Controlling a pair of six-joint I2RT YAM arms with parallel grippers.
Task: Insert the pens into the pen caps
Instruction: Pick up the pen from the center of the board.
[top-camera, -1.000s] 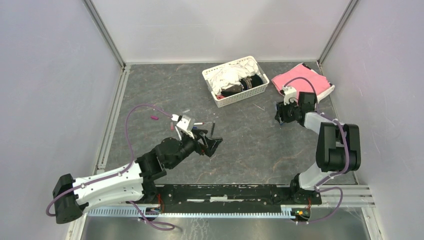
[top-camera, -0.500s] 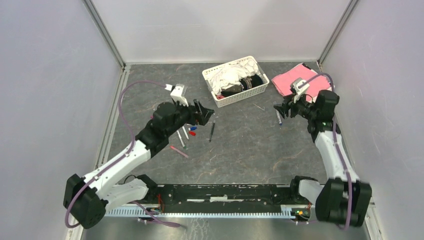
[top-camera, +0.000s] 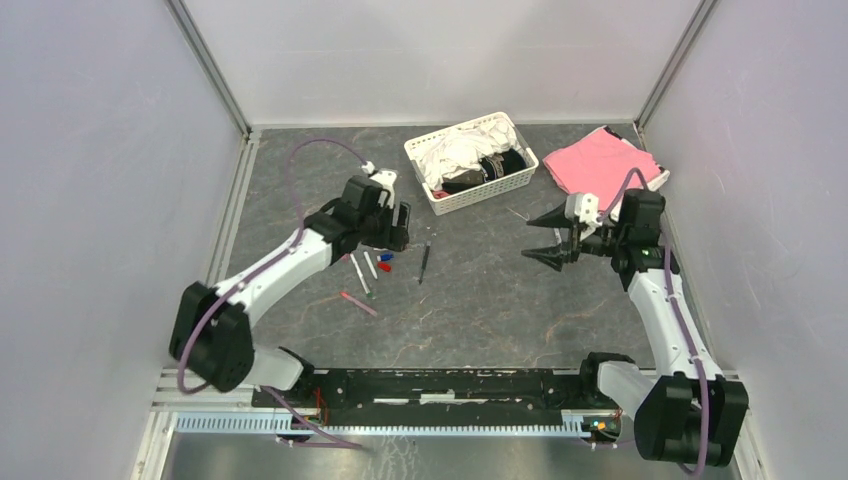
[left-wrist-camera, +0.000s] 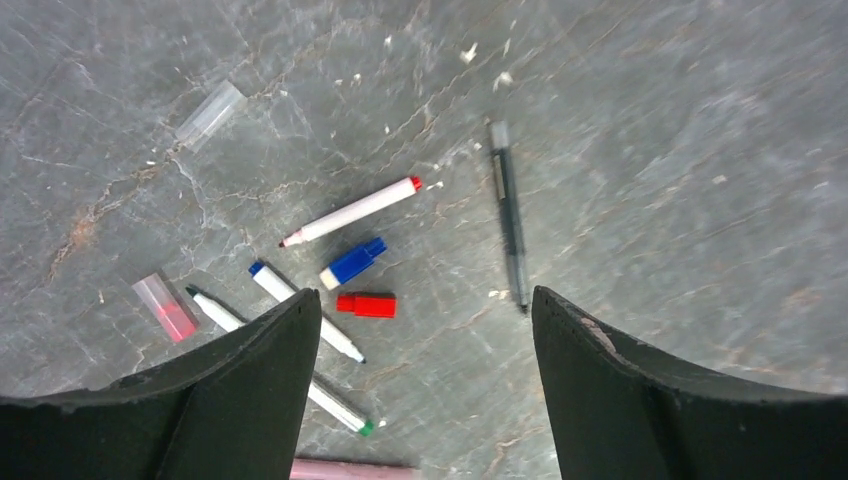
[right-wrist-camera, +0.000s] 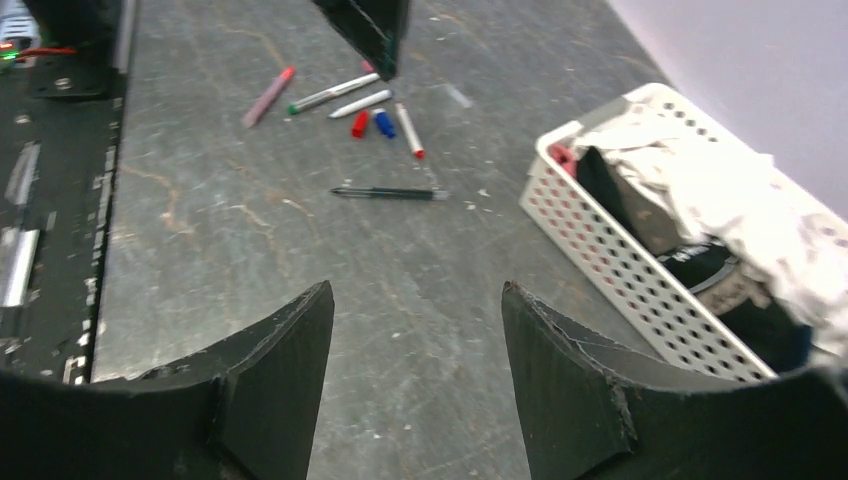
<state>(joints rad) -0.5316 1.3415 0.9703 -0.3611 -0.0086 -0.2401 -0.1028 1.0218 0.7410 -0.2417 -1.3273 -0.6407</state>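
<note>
Grey table (top-camera: 480, 310); left hand (top-camera: 400, 226) and right hand (top-camera: 538, 238) both spread wide, empty.
The right one hovers right of the table's middle; the left hangs over pens (left-wrist-camera: 350, 211) and pen caps (left-wrist-camera: 366, 305) lying left of the table's middle, likely choosing one.

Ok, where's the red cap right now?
In the left wrist view the red cap lies on the table, left of centre, just below the blue cap and right of the blue-tipped pen.
</note>
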